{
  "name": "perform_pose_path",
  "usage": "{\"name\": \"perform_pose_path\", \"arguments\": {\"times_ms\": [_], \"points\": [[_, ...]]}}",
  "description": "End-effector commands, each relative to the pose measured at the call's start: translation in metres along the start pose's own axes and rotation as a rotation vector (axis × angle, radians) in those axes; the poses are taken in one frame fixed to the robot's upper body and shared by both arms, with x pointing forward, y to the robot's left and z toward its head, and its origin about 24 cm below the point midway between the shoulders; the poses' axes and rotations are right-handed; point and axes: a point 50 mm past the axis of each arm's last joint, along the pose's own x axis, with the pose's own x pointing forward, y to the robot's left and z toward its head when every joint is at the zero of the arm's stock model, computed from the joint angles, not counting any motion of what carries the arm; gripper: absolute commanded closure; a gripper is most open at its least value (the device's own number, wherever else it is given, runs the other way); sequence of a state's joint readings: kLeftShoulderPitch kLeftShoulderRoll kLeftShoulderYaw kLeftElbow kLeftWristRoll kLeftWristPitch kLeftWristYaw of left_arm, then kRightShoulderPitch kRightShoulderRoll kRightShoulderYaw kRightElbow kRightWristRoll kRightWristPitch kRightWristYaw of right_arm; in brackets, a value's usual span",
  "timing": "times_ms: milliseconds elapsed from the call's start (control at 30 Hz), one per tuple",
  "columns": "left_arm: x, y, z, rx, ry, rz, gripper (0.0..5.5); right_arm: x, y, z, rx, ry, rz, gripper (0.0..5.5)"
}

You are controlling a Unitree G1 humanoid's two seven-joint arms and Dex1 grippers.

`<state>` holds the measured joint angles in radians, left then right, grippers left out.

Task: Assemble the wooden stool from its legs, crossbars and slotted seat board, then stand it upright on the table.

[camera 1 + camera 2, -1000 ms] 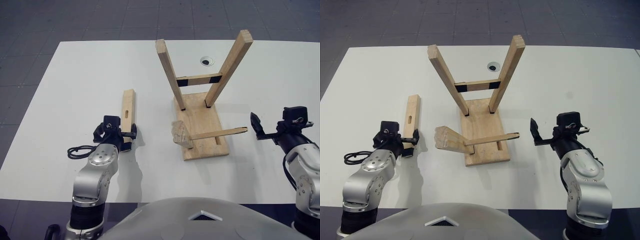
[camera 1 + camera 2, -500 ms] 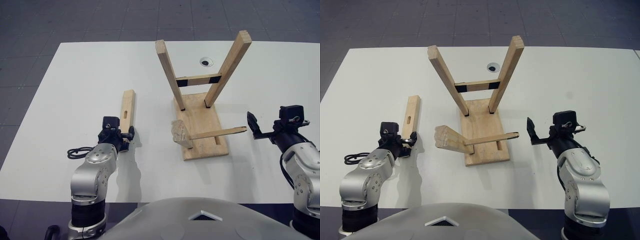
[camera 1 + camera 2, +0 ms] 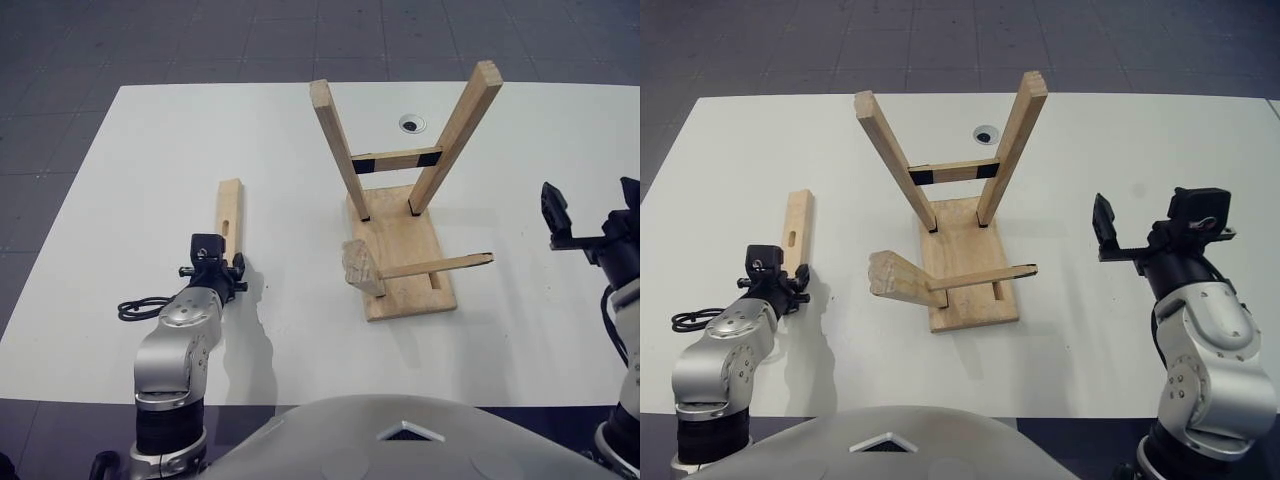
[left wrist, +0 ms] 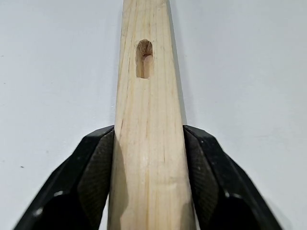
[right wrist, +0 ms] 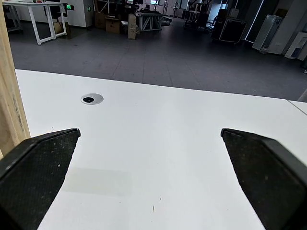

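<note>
Left gripper [image 4: 148,130] pinches the near end of the pale slotted wooden leg [image 3: 229,205], which lies ahead on the white table [image 3: 150,150]. Right gripper [image 5: 151,132] spread, empty; half-built pale wooden stool [image 3: 405,250] inboard. Risk: end grip gives leverage, so leg may pivot or sag on lifting.

Half-built stool [image 3: 395,225], centre of table [image 3: 150,150]
Seat board [image 3: 415,290] flat, three legs [image 3: 340,150] upright, crossbar [image 3: 396,160] between the far two; slotted leg [image 3: 229,205] lies near left edge.

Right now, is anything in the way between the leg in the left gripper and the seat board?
Nothing visible. Bare table lies between the leg, clamped in the left gripper, and the seat board; another leg stands at the board's near left edge.
</note>
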<state>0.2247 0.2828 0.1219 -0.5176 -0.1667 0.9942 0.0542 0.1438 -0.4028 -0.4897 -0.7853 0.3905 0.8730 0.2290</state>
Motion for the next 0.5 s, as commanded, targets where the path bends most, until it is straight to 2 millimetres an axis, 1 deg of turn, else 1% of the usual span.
{"name": "perform_pose_path", "arguments": {"times_ms": [33, 67, 100, 133, 200, 233, 300, 367, 433, 500], "points": [[-0.003, 0.006, 0.041, -0.202, -0.229, -0.150, 3.37, 0.007, 0.003, 0.030, -0.004, -0.187, 0.089, 0.00], [-0.010, 0.007, 0.060, -0.262, -0.345, -0.255, 3.38, 0.009, 0.003, 0.037, 0.024, -0.242, 0.123, 0.00], [-0.022, 0.007, 0.080, -0.310, -0.478, -0.402, 3.38, 0.011, 0.005, 0.046, 0.049, -0.297, 0.164, 0.00], [-0.031, 0.009, 0.093, -0.327, -0.568, -0.496, 3.39, 0.013, 0.008, 0.053, 0.064, -0.333, 0.220, 0.00], [-0.050, 0.021, 0.123, -0.273, -0.770, -0.626, 3.39, 0.011, 0.024, 0.067, 0.119, -0.402, 0.449, 0.00], [-0.057, 0.026, 0.132, -0.246, -0.828, -0.676, 3.39, 0.009, 0.031, 0.072, 0.140, -0.427, 0.560, 0.00], [-0.065, 0.030, 0.142, -0.233, -0.880, -0.779, 3.39, 0.009, 0.039, 0.085, 0.178, -0.473, 0.716, 0.00], [-0.069, 0.035, 0.149, -0.234, -0.918, -0.837, 3.39, 0.009, 0.049, 0.095, 0.207, -0.493, 0.863, 0.00], [-0.073, 0.041, 0.155, -0.239, -0.956, -0.877, 3.39, 0.011, 0.063, 0.098, 0.190, -0.464, 0.978, 0.00], [-0.078, 0.040, 0.160, -0.241, -0.976, -0.955, 3.39, 0.010, 0.081, 0.100, 0.171, -0.435, 1.101, 0.00]]}}
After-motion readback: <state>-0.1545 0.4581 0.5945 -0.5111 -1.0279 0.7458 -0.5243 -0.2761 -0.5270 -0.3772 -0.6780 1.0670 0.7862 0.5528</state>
